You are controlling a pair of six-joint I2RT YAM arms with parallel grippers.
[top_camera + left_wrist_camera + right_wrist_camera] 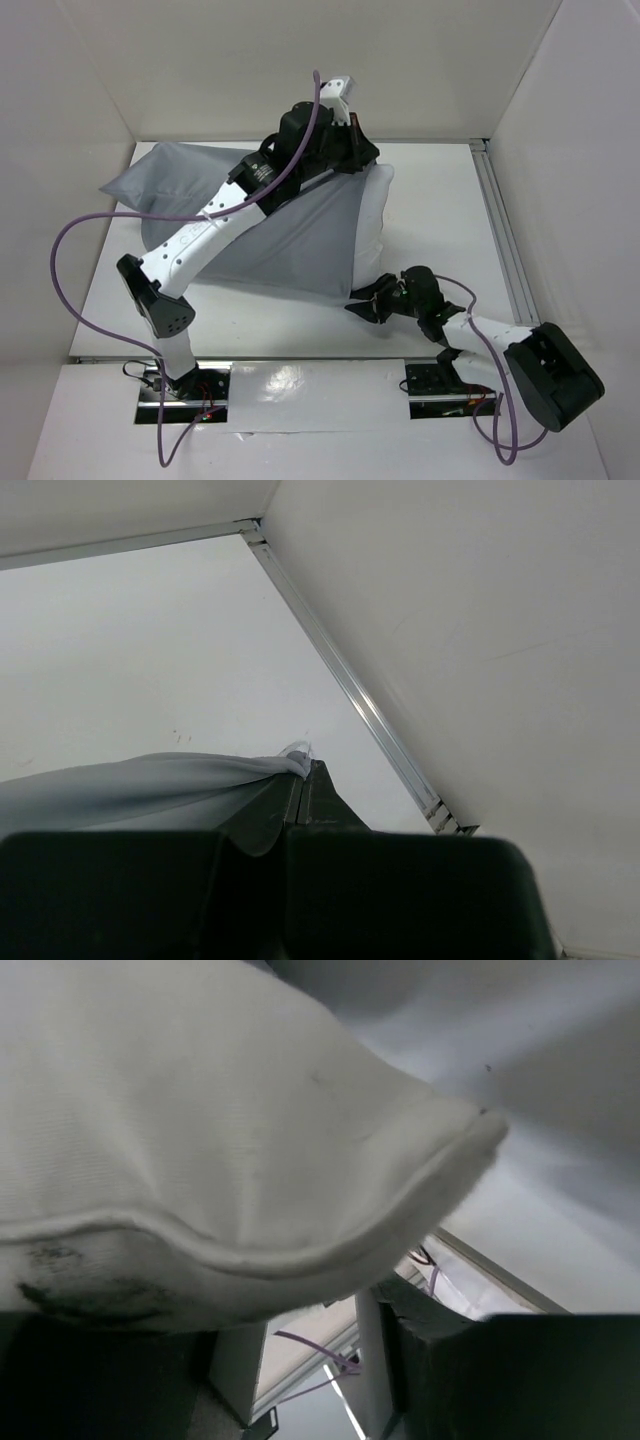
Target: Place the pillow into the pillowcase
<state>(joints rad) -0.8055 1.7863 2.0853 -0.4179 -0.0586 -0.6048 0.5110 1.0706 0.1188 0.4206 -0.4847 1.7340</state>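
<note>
Right wrist view: the pillow (pixel 200 1130) corner is seen at the parted fingers of the right claw (pixel 290 1350); a grip cannot be told. Beyond it, the pillow is mostly sheathed in the pillowcase (pixel 290 235), its far hem clamped by the left claw (pixel 300 792). One edge is left uncovered.

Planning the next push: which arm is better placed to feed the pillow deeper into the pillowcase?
Probably right: the right fingers sit at the pillow's exposed near corner; the left fingers are shut on the pillowcase edge, holding it up.
</note>
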